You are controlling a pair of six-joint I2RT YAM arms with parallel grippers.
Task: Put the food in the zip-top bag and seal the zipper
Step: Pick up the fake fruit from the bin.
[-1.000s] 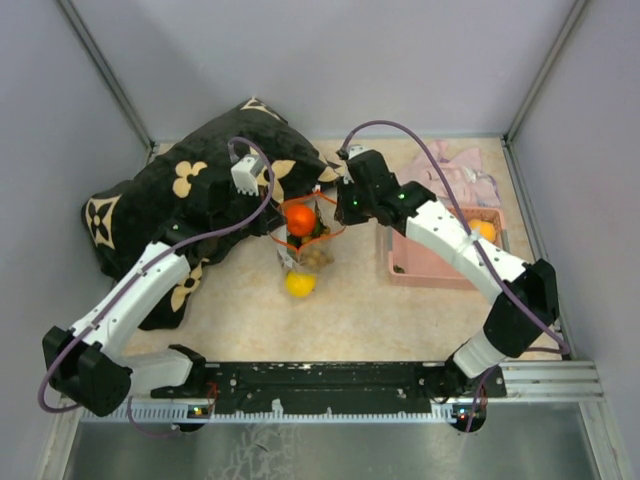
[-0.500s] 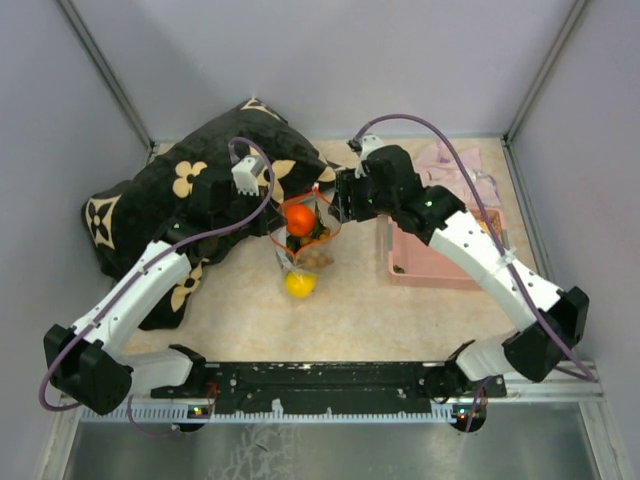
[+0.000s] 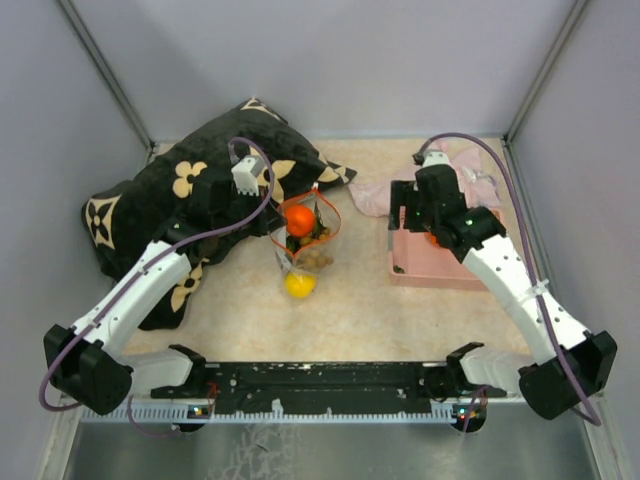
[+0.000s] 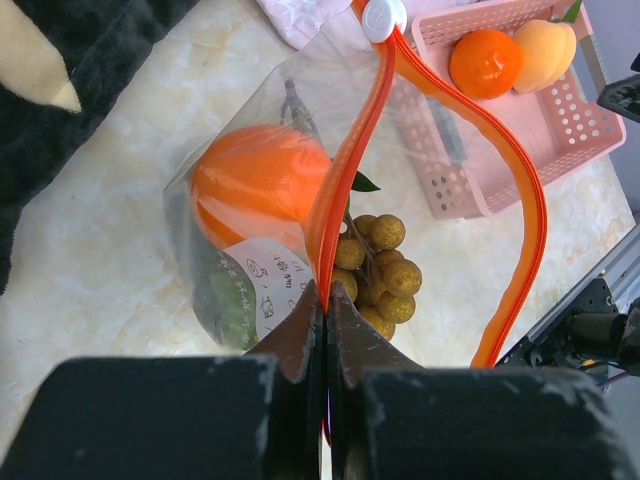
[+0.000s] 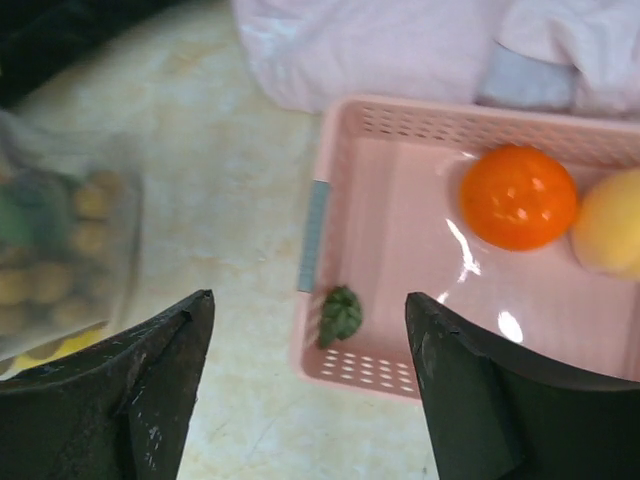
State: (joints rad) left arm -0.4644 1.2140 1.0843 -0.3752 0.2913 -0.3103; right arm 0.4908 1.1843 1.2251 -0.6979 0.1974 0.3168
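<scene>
The left gripper (image 4: 325,300) is closed tight on the zipper (image 4: 350,170), pinching the orange-red strip partway along one side of the mouth of the zip-top bag (image 3: 305,245). The rest of the strip bows out in a loop, so the mouth stands open, with the white slider (image 4: 384,18) at the far end. The bag sits on the table (image 3: 350,320) at centre, just beside the black cushion (image 3: 150,200) with a beige flower pattern; the cushion fills the far-left area and the left arm reaches across it. Inside the bag an orange fruit (image 4: 260,185) lies beside a longan bunch (image 4: 380,270). A lemon (image 3: 299,284) shows at the bag's near end; whether it is inside cannot be told. The right gripper (image 5: 308,300) hangs over the left end of the pink basket (image 5: 332,160), jaws wide apart with nothing between them. In the basket lie a second orange fruit (image 5: 518,197), a yellowish fruit (image 5: 610,235) touching it, and, apart near the front wall, a small green leaf piece (image 5: 341,314). A pale pink cloth (image 5: 400,50) lies bunched against the basket's far wall. Bag and basket stand apart.
</scene>
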